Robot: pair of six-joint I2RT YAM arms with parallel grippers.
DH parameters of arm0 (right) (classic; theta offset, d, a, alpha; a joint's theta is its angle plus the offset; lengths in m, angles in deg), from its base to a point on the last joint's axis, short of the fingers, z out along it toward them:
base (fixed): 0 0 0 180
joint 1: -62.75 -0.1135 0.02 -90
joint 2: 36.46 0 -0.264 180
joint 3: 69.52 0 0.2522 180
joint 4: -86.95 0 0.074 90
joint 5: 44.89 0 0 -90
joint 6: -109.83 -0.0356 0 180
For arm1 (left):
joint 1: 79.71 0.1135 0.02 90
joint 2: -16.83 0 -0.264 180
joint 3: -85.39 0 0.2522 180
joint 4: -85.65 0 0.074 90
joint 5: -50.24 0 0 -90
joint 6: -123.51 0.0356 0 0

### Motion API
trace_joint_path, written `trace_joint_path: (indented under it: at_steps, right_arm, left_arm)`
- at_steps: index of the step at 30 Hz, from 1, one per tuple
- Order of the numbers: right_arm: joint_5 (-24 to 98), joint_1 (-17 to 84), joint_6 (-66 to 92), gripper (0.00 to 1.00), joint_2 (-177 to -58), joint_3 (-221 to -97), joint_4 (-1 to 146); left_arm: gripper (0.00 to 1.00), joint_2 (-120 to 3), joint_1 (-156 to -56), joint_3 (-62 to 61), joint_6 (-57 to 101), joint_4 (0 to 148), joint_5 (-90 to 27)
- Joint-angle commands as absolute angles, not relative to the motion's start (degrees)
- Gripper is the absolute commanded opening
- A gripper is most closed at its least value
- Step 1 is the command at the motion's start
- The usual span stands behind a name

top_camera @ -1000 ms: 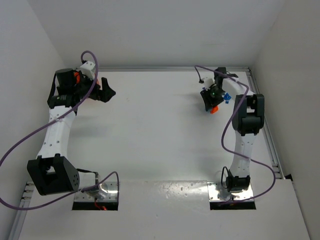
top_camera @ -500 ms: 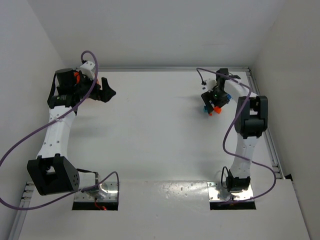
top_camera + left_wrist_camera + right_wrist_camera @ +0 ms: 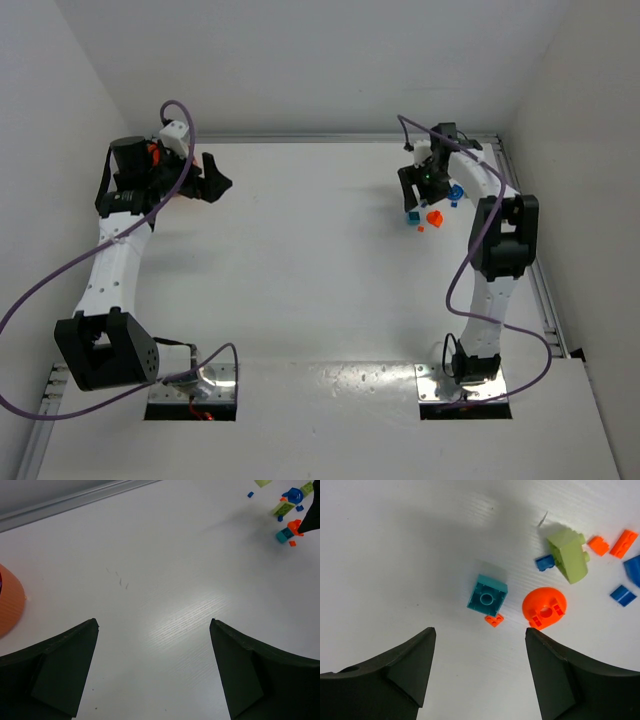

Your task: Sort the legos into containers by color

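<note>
The legos lie in a loose cluster at the far right of the table. In the right wrist view a teal brick (image 3: 487, 596), a tiny orange piece (image 3: 494, 620) and a round orange piece (image 3: 544, 608) lie on the table just ahead of my right gripper (image 3: 480, 630), which is open and holds nothing. Beyond them are a yellow-green brick (image 3: 568, 555) and small blue (image 3: 623, 595) and orange (image 3: 623, 542) bits. From above, the right gripper (image 3: 423, 183) hovers just behind the teal brick (image 3: 410, 215). My left gripper (image 3: 153, 621) is open and empty at the far left, with the orange bowl (image 3: 9, 602) beside it.
A metal rail (image 3: 350, 137) runs along the back edge of the table, and white walls close in on both sides. The left wrist view catches the lego cluster (image 3: 289, 529) far across the white tabletop.
My right gripper has opened wider and risen a little. The teal brick and the round orange piece now lie uncovered. The left arm has not moved.
</note>
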State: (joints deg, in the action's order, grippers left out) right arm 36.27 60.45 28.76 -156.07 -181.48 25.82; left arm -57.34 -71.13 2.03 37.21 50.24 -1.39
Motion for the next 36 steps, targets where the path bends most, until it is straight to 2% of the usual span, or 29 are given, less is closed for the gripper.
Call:
trace_joint_path:
  at_steps: [1, 8, 21, 26, 31, 33, 36]
  right_arm:
    - [36.4, 59.3, 19.9, 0.73, -154.1, -178.6, 28.5]
    - [41.0, 58.8, 17.5, 0.73, -153.4, -172.2, 32.9]
    - [42.6, 57.7, 16.5, 0.72, -157.0, -172.9, 36.5]
    - [42.6, 57.7, 16.5, 0.62, -158.7, -173.5, 37.2]
    - [43.2, 57.7, 16.5, 0.58, -160.4, -174.1, 38.3]
    - [43.2, 57.7, 16.5, 0.52, -160.4, -174.1, 38.3]
    - [43.8, 57.7, 16.5, 0.5, -160.4, -173.5, 39.6]
  left_arm:
    - [1.0, -55.6, -71.6, 3.0, 34.7, 53.4, -0.5]
    - [1.0, -55.6, -71.6, 3.0, 34.0, 54.8, -2.6]
    - [1.0, -55.6, -71.6, 3.5, 34.0, 55.3, -1.5]
    - [1.0, -55.6, -71.6, 3.5, 34.0, 55.3, -1.5]
    - [1.0, -55.6, -71.6, 4.0, 33.5, 55.8, -1.5]
    - [1.0, -55.6, -71.6, 4.0, 33.5, 55.8, -1.5]
    - [1.0, -55.6, -71.6, 4.0, 33.5, 56.3, -1.5]
